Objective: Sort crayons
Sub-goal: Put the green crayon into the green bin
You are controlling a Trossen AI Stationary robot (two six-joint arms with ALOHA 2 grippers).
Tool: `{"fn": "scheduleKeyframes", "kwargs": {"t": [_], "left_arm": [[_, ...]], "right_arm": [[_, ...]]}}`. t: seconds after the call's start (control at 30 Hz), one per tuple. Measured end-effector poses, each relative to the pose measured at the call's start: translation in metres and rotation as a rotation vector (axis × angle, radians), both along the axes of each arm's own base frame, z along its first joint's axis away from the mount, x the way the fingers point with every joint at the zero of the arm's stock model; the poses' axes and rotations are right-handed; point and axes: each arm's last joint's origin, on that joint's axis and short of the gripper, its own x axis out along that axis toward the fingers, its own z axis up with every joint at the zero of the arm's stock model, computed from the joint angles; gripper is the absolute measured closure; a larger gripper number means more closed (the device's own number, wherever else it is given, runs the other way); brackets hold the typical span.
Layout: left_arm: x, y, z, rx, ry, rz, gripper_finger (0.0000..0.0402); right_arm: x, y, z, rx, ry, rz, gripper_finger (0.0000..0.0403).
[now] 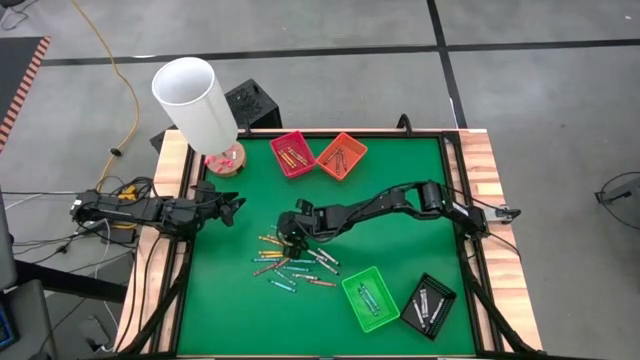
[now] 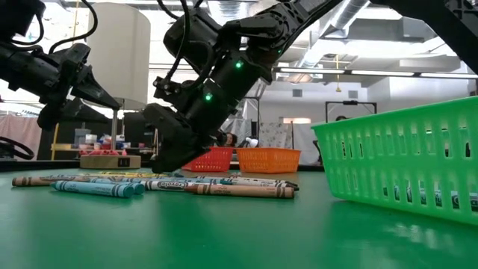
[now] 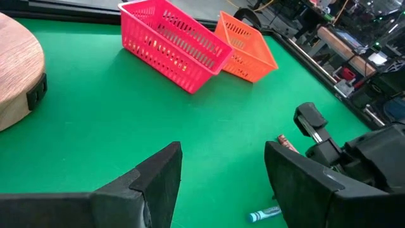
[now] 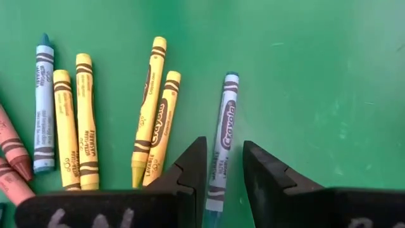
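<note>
Here we see the crayons [image 1: 292, 265]: thin paper-wrapped sticks in yellow, blue, teal and red-brown, scattered loosely on the green table [image 1: 400, 180] near its middle, toward the front edge. The right wrist view shows single sticks closest: four yellow ones lie side by side, a pale blue one [image 4: 43, 104] lies beyond them, and a blue crayon [image 4: 221, 136] runs lengthwise between the two dark fingers [image 4: 186, 171]. There we find the right gripper [image 4: 223, 168] with its jaws around this blue crayon, parted about twice the crayon's width, at or just short of contact. The low view alone shows that same gripper [image 2: 175, 153] lowered to the table surface over the sticks, which lie flat. The high view alone gives the layout: a red tray [image 1: 292, 153] and an orange tray [image 1: 341, 155] at the far edge, a green tray [image 1: 370, 297] and a black tray [image 1: 428, 304] at the near right, each holding some sticks. The right arm reaches in from the right edge, bent downward at the wrist. The left gripper [image 3: 221, 174] waits at the table's left edge, jaws spread, holding nothing.
</note>
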Motion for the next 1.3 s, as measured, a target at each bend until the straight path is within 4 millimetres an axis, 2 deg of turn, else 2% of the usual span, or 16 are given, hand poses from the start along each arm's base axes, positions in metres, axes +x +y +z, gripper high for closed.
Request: {"fn": "scheduleKeyframes", "kwargs": {"t": [0.43,0.6,0.77,0.97,1.1,1.3], "left_arm": [[0.0,0.0,0.0,-0.001,-0.001,0.001,0.0186],[0.0,0.0,0.0,-0.002,-0.001,0.001,0.0186],[0.0,0.0,0.0,-0.002,-0.001,0.0,0.0186],[0.0,0.0,0.0,-0.002,-0.001,0.0,0.0186],[0.0,0.0,0.0,-0.002,-0.001,0.0,0.0186],[0.0,0.0,0.0,-0.002,-0.001,-0.001,0.0186]], "right_arm": [[-0.003,-0.004,-0.004,0.02,0.035,-0.034,0.0307],[-0.004,-0.005,-0.005,0.022,0.051,-0.041,0.0338],[-0.005,-0.005,-0.004,0.028,0.057,-0.051,0.039],[-0.005,-0.005,-0.004,0.046,0.046,-0.096,0.0397],[-0.01,-0.006,0.009,0.036,0.04,-0.117,0.0399],[-0.023,-0.005,0.053,0.079,-0.016,-0.162,0.04]]}}
